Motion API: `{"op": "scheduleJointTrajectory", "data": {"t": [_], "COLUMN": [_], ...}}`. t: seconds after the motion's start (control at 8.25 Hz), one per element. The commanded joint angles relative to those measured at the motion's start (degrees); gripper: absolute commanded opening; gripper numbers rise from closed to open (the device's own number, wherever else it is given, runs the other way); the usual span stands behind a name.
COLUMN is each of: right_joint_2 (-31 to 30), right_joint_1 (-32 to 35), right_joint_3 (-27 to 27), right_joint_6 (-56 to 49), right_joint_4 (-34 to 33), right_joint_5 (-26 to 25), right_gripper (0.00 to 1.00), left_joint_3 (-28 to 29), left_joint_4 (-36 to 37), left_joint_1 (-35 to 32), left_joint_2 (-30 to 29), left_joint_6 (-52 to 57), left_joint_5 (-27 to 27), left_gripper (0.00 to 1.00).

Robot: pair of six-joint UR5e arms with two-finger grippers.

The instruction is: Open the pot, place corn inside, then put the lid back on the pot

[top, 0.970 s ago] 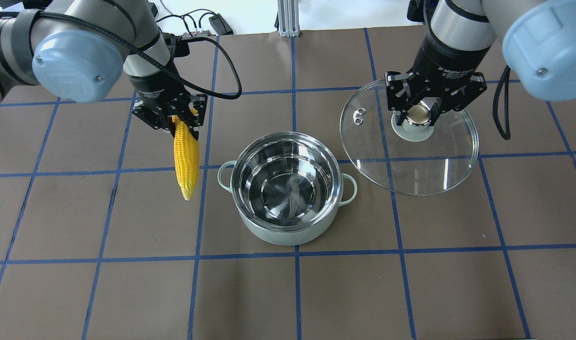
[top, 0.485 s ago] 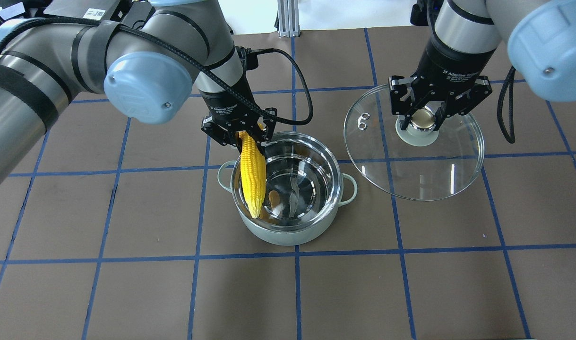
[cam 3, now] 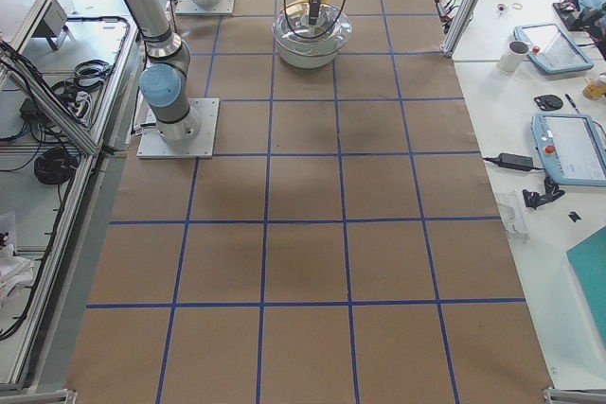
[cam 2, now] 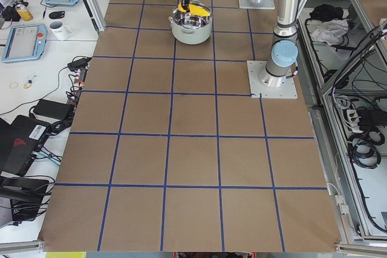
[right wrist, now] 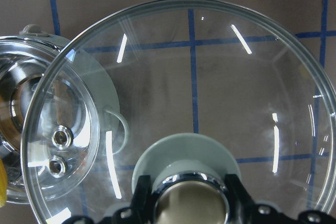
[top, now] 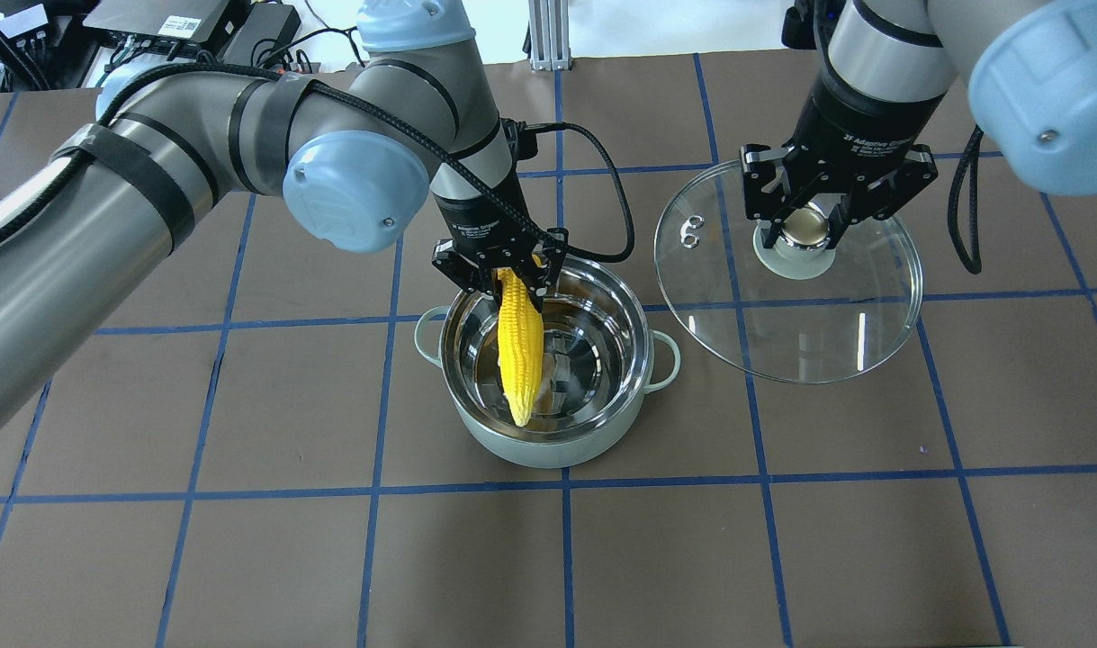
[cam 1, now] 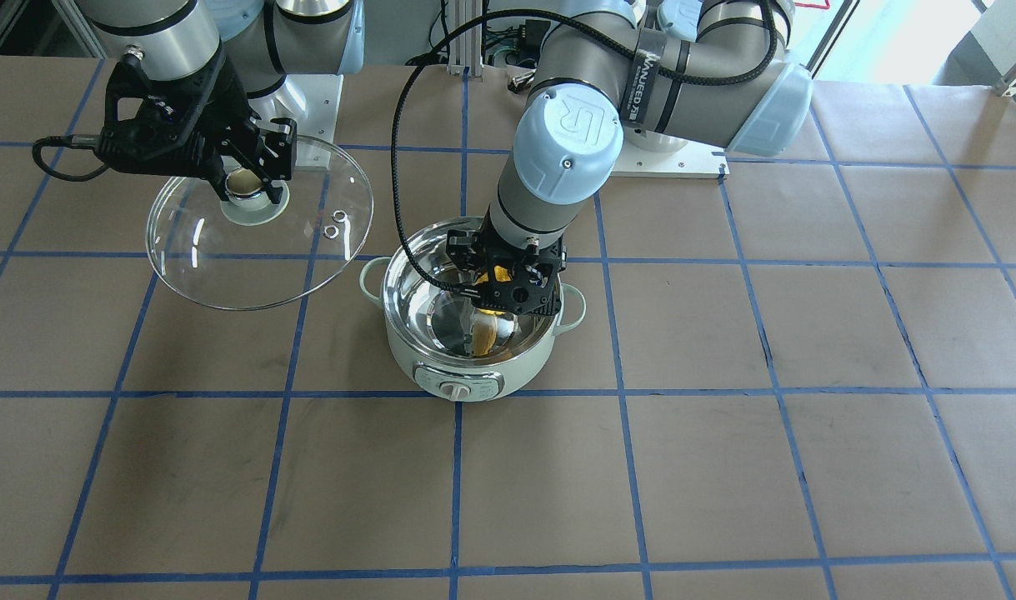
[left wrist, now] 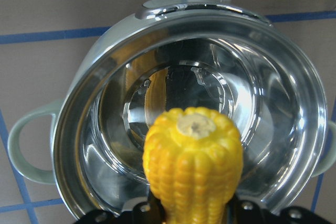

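The mint-green pot (top: 530, 450) stands open at the table's centre, its steel inside bare. My left gripper (top: 499, 274) is shut on the blunt end of the yellow corn (top: 521, 346) and holds it above the pot's open mouth, tip hanging down and forward. In the left wrist view the corn (left wrist: 194, 166) hangs over the pot (left wrist: 294, 145). My right gripper (top: 804, 229) is shut on the knob of the glass lid (top: 786, 333) and holds it in the air to the right of the pot. The lid (right wrist: 236, 93) fills the right wrist view.
The brown table cover carries a grid of blue tape lines (top: 566, 490). The left arm's black cable (top: 602, 180) loops just behind the pot. The pot's control panel with dial (cam 1: 457, 387) faces away from the robot.
My left gripper has carried the corn rightward, from left of the pot to over its opening. The right gripper has kept the lid almost still.
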Motion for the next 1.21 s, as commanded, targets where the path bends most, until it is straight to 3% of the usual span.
{"op": "scheduleJointTrajectory", "data": {"t": [0.0, 0.12, 0.24, 0.36, 0.48, 0.85, 1.09], "right_joint_2": [-0.01, -0.01, -0.01, -0.01, -0.01, -0.01, -0.01], "right_joint_1": [0.0, 0.0, 0.0, 0.0, 0.0, 0.09, 0.44], "right_joint_3": [0.09, 0.0, 0.0, 0.0, 0.0, 0.0, 0.09], "right_joint_6": [0.0, 0.0, 0.0, 0.0, 0.0, 0.0, 0.35], "right_joint_4": [0.08, -0.01, -0.1, -0.1, -0.1, -0.1, -0.18], "right_joint_5": [0.06, 0.06, 0.06, 0.06, 0.06, 0.06, 0.23], "right_gripper": [0.0, 0.0, 0.0, 0.0, 0.0, 0.0, 0.0], "left_joint_3": [-0.14, -0.14, -0.14, -0.23, 0.12, 0.56, 5.27], "left_joint_4": [1.94, 4.04, 4.15, 4.24, 4.24, 2.57, -1.19], "left_joint_1": [-0.89, -1.33, -1.42, -1.42, -1.42, -0.63, 4.0], "left_joint_2": [-3.46, -4.78, -5.23, -5.41, -5.41, -3.83, -2.69], "left_joint_6": [-0.05, -0.49, -0.41, 0.2, 0.55, 3.1, 4.59], "left_joint_5": [-1.69, -1.61, -1.26, -1.17, -0.73, 5.42, 8.57], "left_gripper": [0.0, 0.0, 0.09, 0.63, 1.0, 1.0, 1.0]}}
